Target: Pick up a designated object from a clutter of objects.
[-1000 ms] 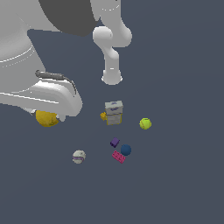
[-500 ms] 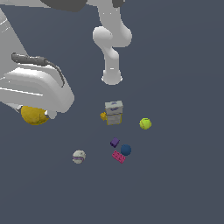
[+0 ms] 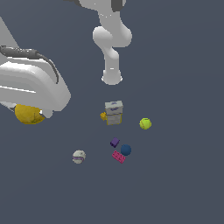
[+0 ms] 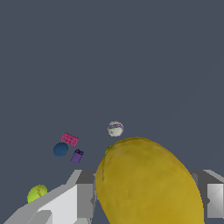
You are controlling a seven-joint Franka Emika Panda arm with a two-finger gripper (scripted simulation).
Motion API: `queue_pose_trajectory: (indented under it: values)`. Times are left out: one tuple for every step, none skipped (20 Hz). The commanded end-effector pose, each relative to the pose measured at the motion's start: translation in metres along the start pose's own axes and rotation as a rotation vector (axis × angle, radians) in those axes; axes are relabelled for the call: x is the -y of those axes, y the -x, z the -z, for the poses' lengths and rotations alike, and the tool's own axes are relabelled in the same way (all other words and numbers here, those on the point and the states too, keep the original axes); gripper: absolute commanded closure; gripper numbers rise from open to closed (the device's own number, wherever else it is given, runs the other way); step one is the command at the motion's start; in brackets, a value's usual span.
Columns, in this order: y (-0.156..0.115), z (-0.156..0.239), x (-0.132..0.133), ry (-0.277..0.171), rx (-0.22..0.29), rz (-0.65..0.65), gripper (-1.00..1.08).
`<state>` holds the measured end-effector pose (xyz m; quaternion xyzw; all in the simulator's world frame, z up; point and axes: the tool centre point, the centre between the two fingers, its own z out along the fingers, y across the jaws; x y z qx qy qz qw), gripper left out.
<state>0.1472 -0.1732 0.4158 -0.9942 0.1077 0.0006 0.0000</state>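
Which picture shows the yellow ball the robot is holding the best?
The wrist view. There the orange-yellow ball fills the near part of the picture, sitting between the gripper's fingers. In the exterior view most of it shows under the robot's big white hand, but its top is hidden.

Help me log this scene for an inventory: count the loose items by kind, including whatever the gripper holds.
Balls: 4, namely the orange-yellow ball held in the gripper, lime-green ball, dark blue ball, white baseball
Boxes: 1, the grey-white box
Blocks: 2, the purple block, pink brick
Small yellow item beside the box, kind unclear: 1
Total: 8
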Motion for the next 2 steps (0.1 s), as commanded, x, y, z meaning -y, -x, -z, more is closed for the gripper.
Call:
queue_pose_trajectory:
  values:
    - [-0.0006,0.0014,0.0000,0.000,-0.001,0.000,1.08]
    - [-0.0006,0.0014,0.0000,0.000,-0.001,0.000,1.08]
